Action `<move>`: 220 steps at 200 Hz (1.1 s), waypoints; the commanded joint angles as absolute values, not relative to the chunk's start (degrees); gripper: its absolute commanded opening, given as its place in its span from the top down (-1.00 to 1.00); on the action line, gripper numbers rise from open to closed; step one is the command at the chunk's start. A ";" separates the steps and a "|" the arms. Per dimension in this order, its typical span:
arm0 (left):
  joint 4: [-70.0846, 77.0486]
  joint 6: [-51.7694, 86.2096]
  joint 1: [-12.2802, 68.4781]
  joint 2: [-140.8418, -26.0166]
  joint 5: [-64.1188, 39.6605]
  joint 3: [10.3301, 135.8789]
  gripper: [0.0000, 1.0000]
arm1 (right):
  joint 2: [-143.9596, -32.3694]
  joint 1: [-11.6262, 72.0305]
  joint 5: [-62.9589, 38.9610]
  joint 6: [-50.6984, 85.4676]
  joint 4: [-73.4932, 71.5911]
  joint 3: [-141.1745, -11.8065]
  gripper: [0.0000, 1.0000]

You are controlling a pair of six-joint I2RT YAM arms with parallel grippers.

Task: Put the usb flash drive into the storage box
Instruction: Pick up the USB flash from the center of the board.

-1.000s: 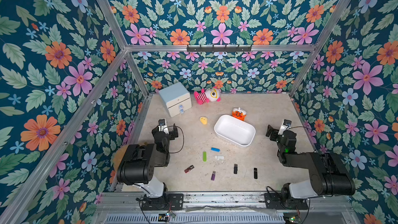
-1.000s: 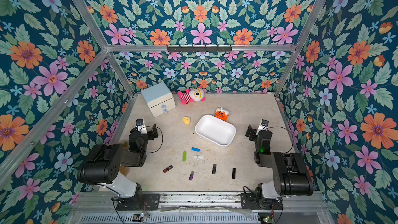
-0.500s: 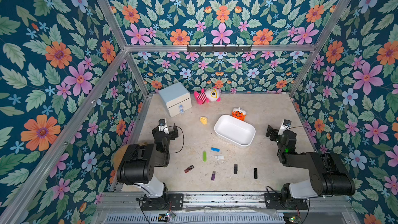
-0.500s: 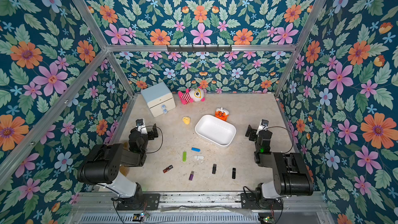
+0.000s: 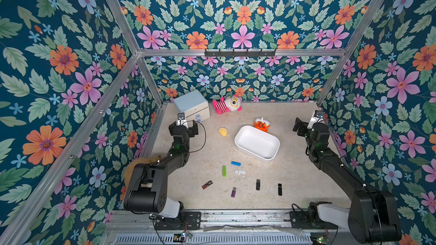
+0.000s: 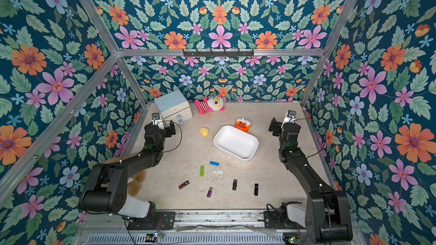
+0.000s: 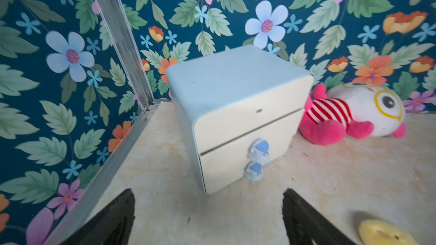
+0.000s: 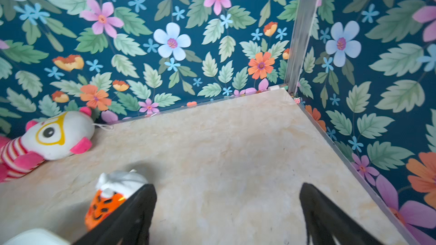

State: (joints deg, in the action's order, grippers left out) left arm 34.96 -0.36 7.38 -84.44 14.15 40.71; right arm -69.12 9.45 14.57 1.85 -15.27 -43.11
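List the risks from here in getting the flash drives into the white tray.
The white drive lies close to the blue drive and green drive; grasping one may knock the others. All lie flat on the table, so a grasp may slip. The orange toy sits right by the white tray; a careless drop-off could bump it.

The left arm (image 5: 175, 159) is folded at the elbow with its forearm stretched forward, and the left pincer (image 7: 208, 194) is spread wide and empty. The right arm (image 5: 330, 161) mirrors that pose, the right pincer (image 8: 227, 187) likewise gaping, gripping nothing.
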 commanded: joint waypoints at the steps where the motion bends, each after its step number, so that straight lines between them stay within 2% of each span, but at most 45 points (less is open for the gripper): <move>1: 8.59 2.12 8.45 -83.43 18.75 47.28 -0.99 | -69.56 15.45 23.88 4.56 10.22 -52.21 -0.94; 27: -5.93 6.04 10.90 -79.77 16.30 52.07 -0.99 | -71.78 24.01 31.44 12.95 31.77 -63.06 -0.99; 54: -15.44 9.14 13.69 -74.69 12.49 52.18 -0.99 | -73.03 30.25 27.83 25.38 50.15 -69.40 -0.99; 77: -21.57 11.55 16.47 -71.07 8.27 51.35 -0.99 | -71.09 34.76 22.58 33.84 57.71 -68.37 -0.97; 111: -25.91 14.06 21.83 -68.14 6.37 49.62 -0.99 | -67.75 41.68 17.48 44.32 61.17 -61.56 -0.82; 145: -28.38 16.45 24.32 -68.25 5.38 48.69 -0.99 | -65.27 46.57 12.10 52.42 57.79 -51.77 -0.62; 161: -29.44 17.36 25.58 -68.39 5.27 48.45 -0.99 | -64.02 47.69 9.93 54.56 55.71 -47.90 -0.55; 177: -29.57 17.93 27.13 -68.47 5.30 47.91 -0.99 | -63.20 47.92 8.45 55.84 53.98 -44.73 -0.40; 220: -29.36 20.81 30.00 -68.96 6.24 45.72 -0.99 | -63.52 48.03 4.45 56.10 50.13 -39.60 -0.27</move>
